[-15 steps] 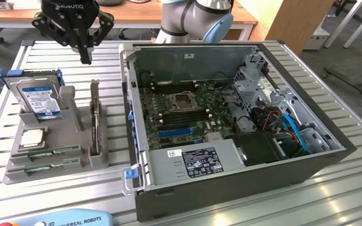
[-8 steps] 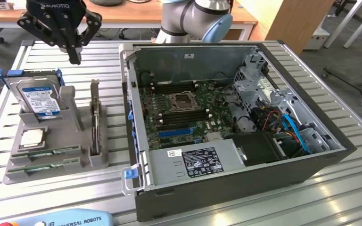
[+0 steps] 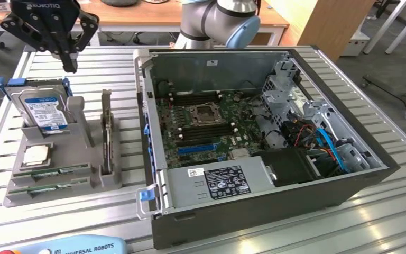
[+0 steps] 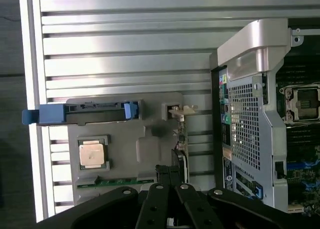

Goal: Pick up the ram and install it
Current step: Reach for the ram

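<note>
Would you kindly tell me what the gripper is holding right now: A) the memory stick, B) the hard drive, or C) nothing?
C: the gripper hangs shut and empty outside the computer case, while the memory stick stands on edge in the gray holder, with the hard drive upright in the same holder.

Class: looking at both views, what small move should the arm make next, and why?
Probably open the hand: it hangs shut and empty above the table, while the ram stands on edge in its grey holder, not yet gripped.
</note>
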Robot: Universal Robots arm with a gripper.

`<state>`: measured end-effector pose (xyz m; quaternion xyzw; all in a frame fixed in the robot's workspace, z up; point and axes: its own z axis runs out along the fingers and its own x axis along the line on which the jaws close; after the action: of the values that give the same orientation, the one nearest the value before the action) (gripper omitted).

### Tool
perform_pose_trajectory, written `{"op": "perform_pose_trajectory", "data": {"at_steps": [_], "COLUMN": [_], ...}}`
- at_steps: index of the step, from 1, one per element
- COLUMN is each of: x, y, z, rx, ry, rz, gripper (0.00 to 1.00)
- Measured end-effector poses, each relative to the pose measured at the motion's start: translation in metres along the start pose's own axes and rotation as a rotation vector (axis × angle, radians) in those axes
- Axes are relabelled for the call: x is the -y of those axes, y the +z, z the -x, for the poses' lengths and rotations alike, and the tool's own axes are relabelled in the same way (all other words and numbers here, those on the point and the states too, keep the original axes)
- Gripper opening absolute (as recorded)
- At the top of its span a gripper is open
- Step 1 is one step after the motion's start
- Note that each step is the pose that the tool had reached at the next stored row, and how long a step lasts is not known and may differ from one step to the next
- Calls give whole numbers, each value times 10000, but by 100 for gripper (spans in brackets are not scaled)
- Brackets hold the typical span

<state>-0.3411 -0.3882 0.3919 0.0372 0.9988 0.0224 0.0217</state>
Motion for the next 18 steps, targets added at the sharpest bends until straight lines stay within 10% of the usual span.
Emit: {"op": "perform_pose_trajectory", "data": {"at_steps": [18], "x": [17], "y": [-18], "z": [-443], "rx": [13], "ry": [-2], "rz": [1], "gripper": [10]}}
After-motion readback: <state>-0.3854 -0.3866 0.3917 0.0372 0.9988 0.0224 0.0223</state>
